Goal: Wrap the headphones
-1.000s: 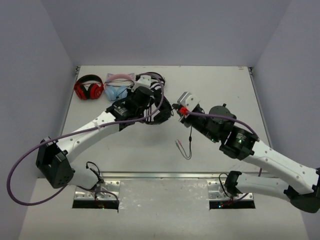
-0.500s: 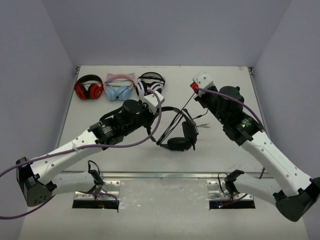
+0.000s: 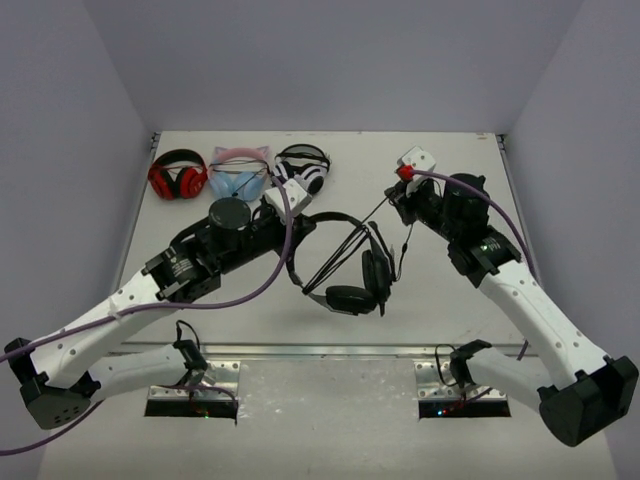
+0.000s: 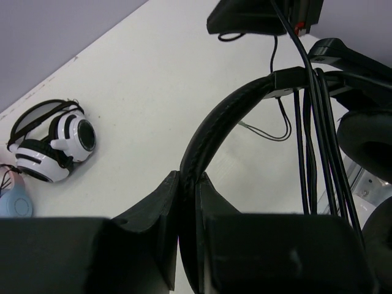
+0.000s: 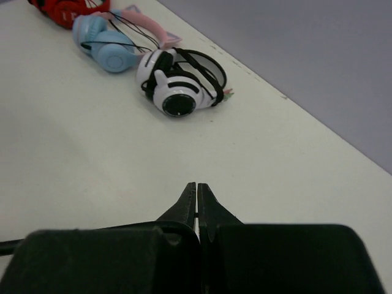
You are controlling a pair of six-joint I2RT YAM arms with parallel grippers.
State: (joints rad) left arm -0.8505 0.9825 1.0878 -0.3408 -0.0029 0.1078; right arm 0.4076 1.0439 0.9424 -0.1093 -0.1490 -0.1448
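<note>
The all-black headphones point(image 3: 352, 272) hang above the middle of the table, ear cups low. My left gripper point(image 3: 298, 224) is shut on their padded headband point(image 4: 215, 120), which runs up between the jaws in the left wrist view. Several strands of the thin black cable point(image 4: 315, 141) lie over the headband's far end. My right gripper point(image 3: 394, 204) is at the back right, jaws closed on the thin cable point(image 3: 372, 213), which stretches from it to the headphones. In the right wrist view the gripper point(image 5: 197, 190) shows only a sliver of cable between its tips.
Three other headsets lie in a row at the back left: red-and-black point(image 3: 178, 176), blue-and-pink point(image 3: 238, 176) and black-and-white point(image 3: 303, 166), the last close behind my left wrist. The table's back edge point(image 5: 245, 67) and grey walls are near my right gripper.
My left gripper has raised and turned the headphones above the table's middle. My right gripper has swung from the centre to the back right, drawing the cable with it.
</note>
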